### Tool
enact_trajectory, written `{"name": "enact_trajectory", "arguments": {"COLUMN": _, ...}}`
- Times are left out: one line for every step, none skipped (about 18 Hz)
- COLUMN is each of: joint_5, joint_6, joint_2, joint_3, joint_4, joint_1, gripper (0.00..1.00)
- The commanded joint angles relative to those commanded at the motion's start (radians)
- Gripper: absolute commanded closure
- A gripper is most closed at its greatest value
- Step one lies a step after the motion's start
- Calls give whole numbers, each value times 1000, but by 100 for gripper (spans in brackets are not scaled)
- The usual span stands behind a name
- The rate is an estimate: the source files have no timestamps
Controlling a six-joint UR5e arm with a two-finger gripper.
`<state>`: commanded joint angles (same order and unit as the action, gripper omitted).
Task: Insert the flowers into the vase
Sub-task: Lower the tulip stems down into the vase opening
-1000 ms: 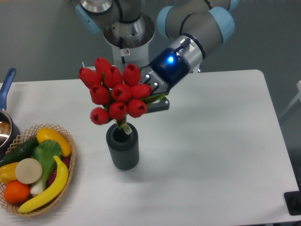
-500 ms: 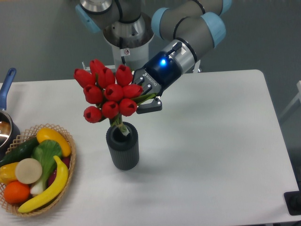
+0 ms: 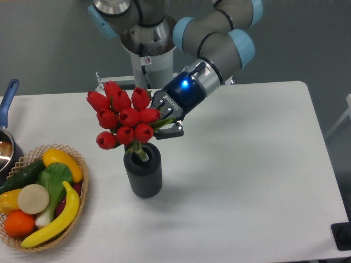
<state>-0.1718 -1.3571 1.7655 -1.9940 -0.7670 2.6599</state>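
Tipping is the main risk here: the flowers (image 3: pixel 123 118) lean left, their red heads massed well off the axis of the vase (image 3: pixel 143 170), so once released the bunch could pivot on the rim, flop over the left side or drag the dark cylinder with it. Only the stem ends appear to sit inside the round mouth, and how deep they reach is hidden, so a release now might leave them perched shallow. A sideways push from the arm while the stems are in the mouth could also shove the vase across the desk (image 3: pixel 247 164), toward the basket of fruit (image 3: pixel 41 197) at the front left.

The tool (image 3: pixel 167 121) is closed on the bunch just below the heads, at its right side, fingers partly hidden by leaves and blooms.

Compared with a second ago, the bunch has come lower and drifted left, the lowest buds now nearer the vase rim, and the wrist has followed down and leftward. The vase stands where it stood
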Motion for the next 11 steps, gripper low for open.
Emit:
{"name": "enact_trajectory", "arguments": {"joint_5": 0, "joint_6": -51, "joint_2": 9, "joint_3": -26, "joint_4": 0, "joint_1": 0, "gripper": 81}}
{"name": "enact_trajectory", "arguments": {"joint_5": 0, "joint_6": -92, "joint_2": 15, "joint_3": -52, "joint_4": 0, "joint_1": 0, "gripper": 80}}
{"name": "enact_trajectory", "arguments": {"joint_5": 0, "joint_6": -117, "joint_2": 15, "joint_3": -74, "joint_4": 0, "joint_1": 2, "gripper": 80}}
{"name": "enact_trajectory", "arguments": {"joint_5": -2, "joint_6": -122, "joint_2": 15, "joint_3": -89, "joint_4": 0, "joint_1": 2, "gripper": 80}}
{"name": "enact_trajectory", "arguments": {"joint_5": -2, "joint_6": -125, "joint_2": 15, "joint_3": -94, "joint_4": 0, "joint_1": 2, "gripper": 80}}
{"name": "enact_trajectory", "arguments": {"joint_5": -2, "joint_6": -129, "joint_2": 19, "joint_3": -95, "joint_4": 0, "joint_1": 2, "gripper": 80}}
{"name": "enact_trajectory", "arguments": {"joint_5": -3, "joint_6": -134, "joint_2": 25, "joint_3": -95, "joint_4": 0, "joint_1": 2, "gripper": 80}}
{"name": "enact_trajectory", "arguments": {"joint_5": -3, "joint_6": -135, "joint_2": 26, "joint_3": -92, "joint_4": 0, "joint_1": 2, "gripper": 80}}
{"name": "enact_trajectory", "arguments": {"joint_5": -3, "joint_6": -137, "joint_2": 29, "joint_3": -92, "joint_4": 0, "joint_1": 2, "gripper": 80}}
{"name": "enact_trajectory", "arguments": {"joint_5": -6, "joint_6": -138, "joint_2": 38, "joint_3": -94, "joint_4": 0, "joint_1": 2, "gripper": 80}}
{"name": "enact_trajectory", "arguments": {"joint_5": -8, "joint_6": -146, "joint_2": 45, "joint_3": -94, "joint_4": 0, "joint_1": 2, "gripper": 79}}
